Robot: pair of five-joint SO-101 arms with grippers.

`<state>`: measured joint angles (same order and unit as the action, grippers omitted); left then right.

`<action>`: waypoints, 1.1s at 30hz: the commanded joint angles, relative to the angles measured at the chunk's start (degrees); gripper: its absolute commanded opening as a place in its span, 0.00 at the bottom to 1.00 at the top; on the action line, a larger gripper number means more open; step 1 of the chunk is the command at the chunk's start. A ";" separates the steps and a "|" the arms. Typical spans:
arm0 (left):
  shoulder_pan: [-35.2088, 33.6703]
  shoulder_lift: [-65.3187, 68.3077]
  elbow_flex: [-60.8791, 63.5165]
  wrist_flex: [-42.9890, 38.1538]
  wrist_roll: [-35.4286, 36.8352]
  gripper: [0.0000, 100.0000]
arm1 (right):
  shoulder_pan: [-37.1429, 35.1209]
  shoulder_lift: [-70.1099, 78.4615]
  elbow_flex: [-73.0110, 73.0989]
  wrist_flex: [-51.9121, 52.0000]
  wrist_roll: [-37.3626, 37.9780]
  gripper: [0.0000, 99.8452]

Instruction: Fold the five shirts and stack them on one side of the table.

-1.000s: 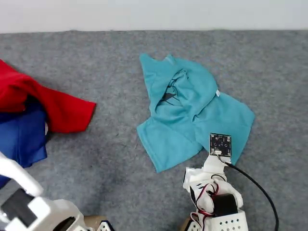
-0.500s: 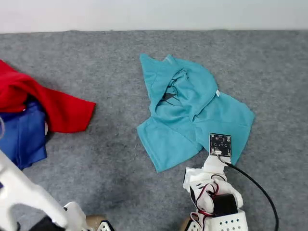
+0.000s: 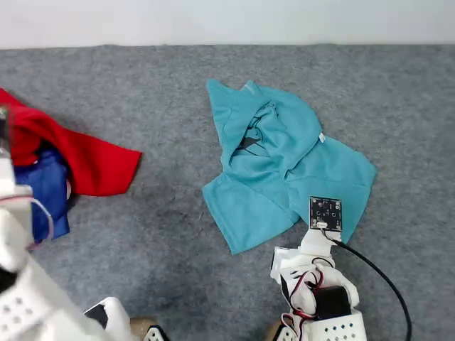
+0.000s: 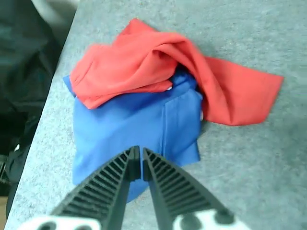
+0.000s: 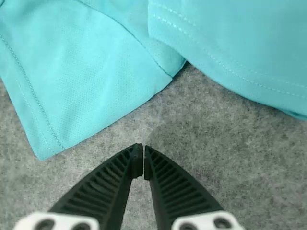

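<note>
A: Teal shirt lies crumpled mid-worktop, unfolded. Red shirt is heaped over blue shirt at 9 o'clock.
B: Tools?
A: Left tool pressed together, empty, above the blue one. Right tool pressed together, empty, just off the teal hem at 6 o'clock.
B: Step?
A: Folding not begun, I'd say. Next: spread, pinch a hem, flatten.

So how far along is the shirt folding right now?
Done: nothing yet; the blue shirt lies unfolded near the edge of the table. In hand: nothing; the left pincer hangs shut over the blue shirt, the right pincer shut over bare table beside the teal shirt. Left: the red shirt lies rumpled across the blue one, the teal shirt is crumpled mid-table, no neat stack yet.
</note>
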<state>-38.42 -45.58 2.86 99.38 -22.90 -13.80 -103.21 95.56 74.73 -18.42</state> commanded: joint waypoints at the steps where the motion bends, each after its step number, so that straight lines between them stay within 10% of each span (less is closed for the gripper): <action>1: 0.79 -7.12 4.18 0.79 0.62 0.01 | -0.40 -0.57 0.88 0.48 -0.53 0.01; 14: 0.79 -22.33 17.89 0.88 0.62 0.01 | -0.04 -0.66 0.79 0.48 -0.26 0.01; 24: 0.53 -27.60 22.46 0.97 0.62 0.01 | 6.73 -0.66 -6.77 -8.04 26.46 0.01; 33: 0.44 -32.88 26.68 0.97 0.62 0.01 | 5.32 4.26 -19.43 0.92 32.35 0.01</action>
<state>-37.89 -77.23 28.97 99.38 -22.90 -7.65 -102.77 82.29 73.93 12.18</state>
